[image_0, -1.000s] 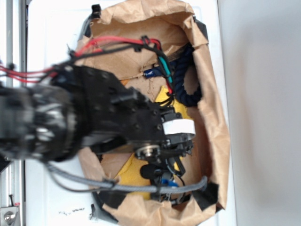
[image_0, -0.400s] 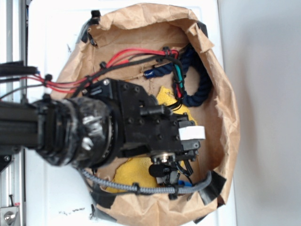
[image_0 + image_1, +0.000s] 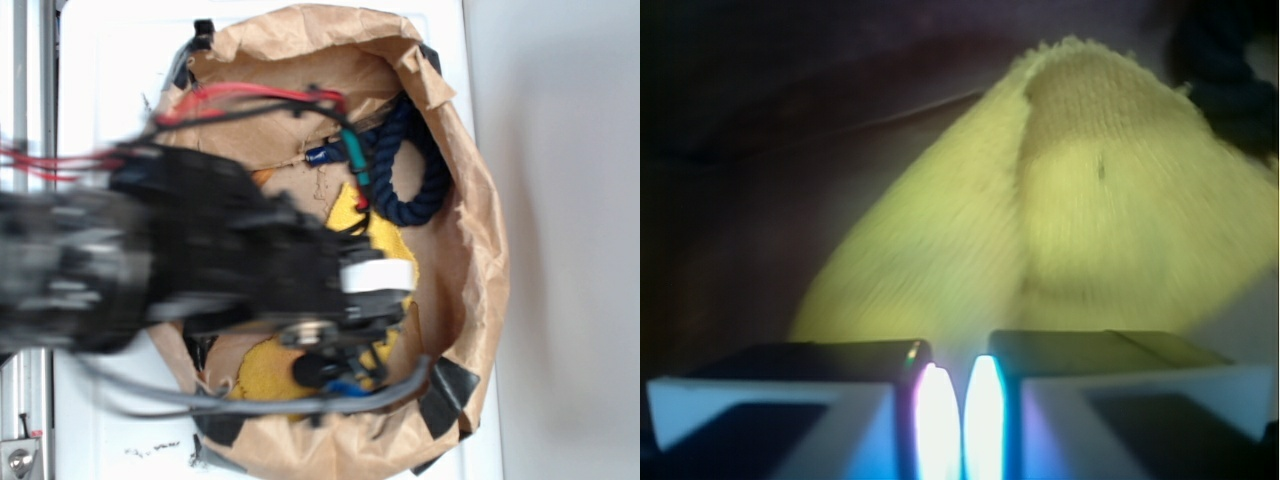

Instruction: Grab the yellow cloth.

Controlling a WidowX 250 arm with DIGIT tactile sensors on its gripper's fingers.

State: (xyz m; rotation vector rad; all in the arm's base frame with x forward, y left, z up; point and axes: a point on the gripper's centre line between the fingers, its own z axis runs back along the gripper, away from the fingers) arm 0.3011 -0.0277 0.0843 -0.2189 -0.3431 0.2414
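Two fingers (image 3: 1095,385) of the gripper (image 3: 950,400) stood almost pressed together in the wrist view, with only a thin bright slit between them; whether any fabric was pinched there, I cannot tell. The yellow cloth (image 3: 1080,210) rose from them toward 12 o'clock. If only a thin fold was caught, it could probably slip out. The navy rope (image 3: 415,165) lay close at 1 o'clock and might snag. The brown paper (image 3: 470,260) walls left little free room.

White table (image 3: 110,60) under brown paper (image 3: 280,50)
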